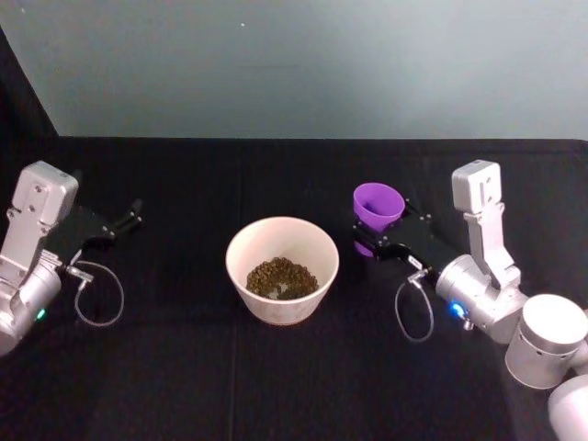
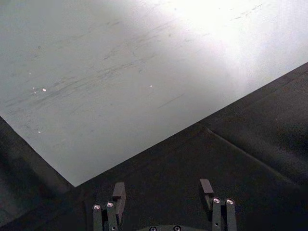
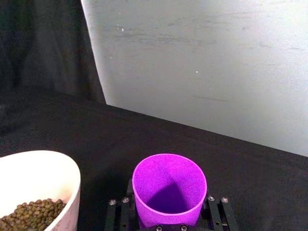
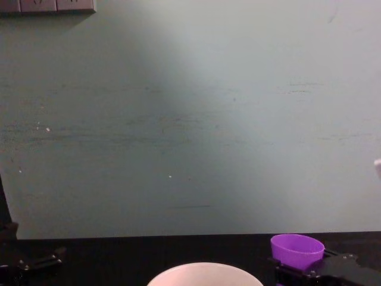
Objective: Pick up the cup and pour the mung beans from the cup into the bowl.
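Purple and close under the right wrist camera, the cup [image 3: 169,190] sits upright between the fingers of the right claw [image 3: 168,211], which grasps its lower wall from both sides; its inside looks empty. In the head view the cup [image 1: 378,208] is right of centre, near the bowl [image 1: 282,269] but apart from it. The bowl stands at the middle of the black surface [image 1: 184,367] and holds a heap of mung beans [image 1: 281,277], so the pour looks done.

Judged from here, the risks are small ones. If the right claw sets the cup down on a tilt or lets go early, the light tumbler could tip and roll. A swing toward frame centre could knock the bowl's rim and scatter beans.

At the left edge of the head view the left claw [image 1: 127,219] is idle, its fingers [image 2: 118,191] spread and released.
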Controlling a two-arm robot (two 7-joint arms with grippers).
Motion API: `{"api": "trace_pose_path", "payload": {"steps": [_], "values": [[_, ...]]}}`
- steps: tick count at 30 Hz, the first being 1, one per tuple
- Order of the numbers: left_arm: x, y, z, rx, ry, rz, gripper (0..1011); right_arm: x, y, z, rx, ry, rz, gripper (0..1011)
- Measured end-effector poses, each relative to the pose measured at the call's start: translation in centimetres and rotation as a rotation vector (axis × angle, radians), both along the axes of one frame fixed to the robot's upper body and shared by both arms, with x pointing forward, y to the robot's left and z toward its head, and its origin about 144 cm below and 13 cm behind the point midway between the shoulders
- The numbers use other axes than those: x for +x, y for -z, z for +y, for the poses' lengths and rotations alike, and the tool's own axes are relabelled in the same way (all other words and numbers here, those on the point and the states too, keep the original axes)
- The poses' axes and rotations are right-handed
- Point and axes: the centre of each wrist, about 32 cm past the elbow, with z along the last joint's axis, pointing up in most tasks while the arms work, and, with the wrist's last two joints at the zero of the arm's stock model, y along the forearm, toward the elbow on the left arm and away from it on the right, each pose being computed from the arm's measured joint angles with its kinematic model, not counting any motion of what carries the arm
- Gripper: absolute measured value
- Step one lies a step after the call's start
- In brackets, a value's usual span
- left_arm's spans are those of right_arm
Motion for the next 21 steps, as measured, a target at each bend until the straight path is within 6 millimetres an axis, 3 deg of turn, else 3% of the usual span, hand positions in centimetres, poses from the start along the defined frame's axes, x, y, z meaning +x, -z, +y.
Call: {"api": "trace_pose_path", "payload": {"steps": [14,21], "values": [[0.0,0.0,0.0,0.0,0.0,0.0,1000,0.13,0.15,-0.05,-0.006,-0.009,0.003,739],[0.0,0.0,0.0,0.0,0.0,0.0,1000,0.17,0.25,-0.04,0.01,-0.015,-0.011,927]]}}
